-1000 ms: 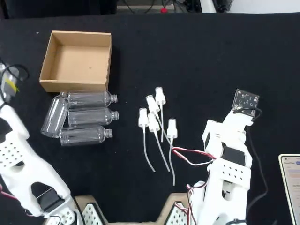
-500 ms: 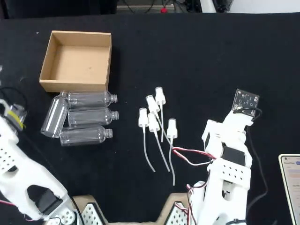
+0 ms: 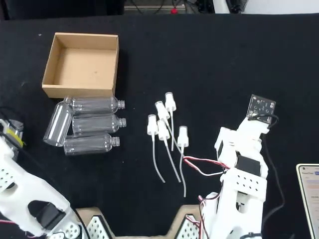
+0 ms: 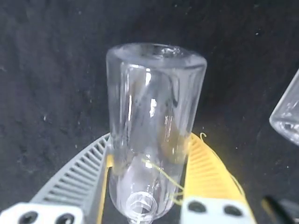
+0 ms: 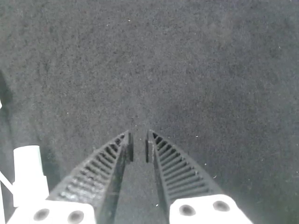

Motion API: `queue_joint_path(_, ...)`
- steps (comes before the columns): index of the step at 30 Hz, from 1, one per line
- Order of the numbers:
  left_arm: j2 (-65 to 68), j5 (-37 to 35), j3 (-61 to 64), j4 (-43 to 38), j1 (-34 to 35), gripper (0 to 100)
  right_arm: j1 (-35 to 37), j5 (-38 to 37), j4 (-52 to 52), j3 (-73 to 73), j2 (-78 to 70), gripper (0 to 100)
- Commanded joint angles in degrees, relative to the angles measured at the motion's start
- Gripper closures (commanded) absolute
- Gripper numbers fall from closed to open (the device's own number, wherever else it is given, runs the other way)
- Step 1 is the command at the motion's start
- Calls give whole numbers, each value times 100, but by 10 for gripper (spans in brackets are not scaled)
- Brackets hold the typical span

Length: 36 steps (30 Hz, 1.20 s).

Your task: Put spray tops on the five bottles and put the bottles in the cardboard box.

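Black cloth tabletop with an open cardboard box near its far left corner, four clear bottles lying just in front of it, and five white spray tops at the centre. The left gripper, by the left edge, clamps a fifth bottle. The right gripper, closed and empty, is beside the spray tops.

surface: black cloth over the whole table | far edge: dark cables, one red bit | right edge: lit screen
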<state>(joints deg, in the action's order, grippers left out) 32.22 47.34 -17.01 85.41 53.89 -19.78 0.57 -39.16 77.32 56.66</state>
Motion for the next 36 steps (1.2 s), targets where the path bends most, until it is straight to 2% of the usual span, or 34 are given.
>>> queue_joint_path(1, -141, 62, 435, -35, 242, 870, 62, -18, 220, -31, 127, 938)
queue_joint_path(6, -141, 62, 743, -475, 365, 870, 62, -18, 220, -31, 127, 938)
queue_joint_path(10, -431, 62, 804, -501, 365, 864, 62, -18, 220, -31, 127, 938)
queue_joint_path(15, -1310, 62, 1086, -519, 251, 730, 62, -18, 220, -31, 127, 938)
queue_joint_path(21, -2180, 18, 1235, -501, 189, 753, 62, -18, 220, -22, 127, 938)
queue_joint_path(27, -2690, -378, 1270, -484, 224, 754, 62, -18, 220, -22, 127, 938)
queue_joint_path(31, -3112, -949, 1666, -185, 312, 754, 62, -18, 220, -22, 127, 938)
queue_joint_path(36, -4176, -1275, 3020, -325, 382, 754, 62, -264, 220, -22, 127, 938)
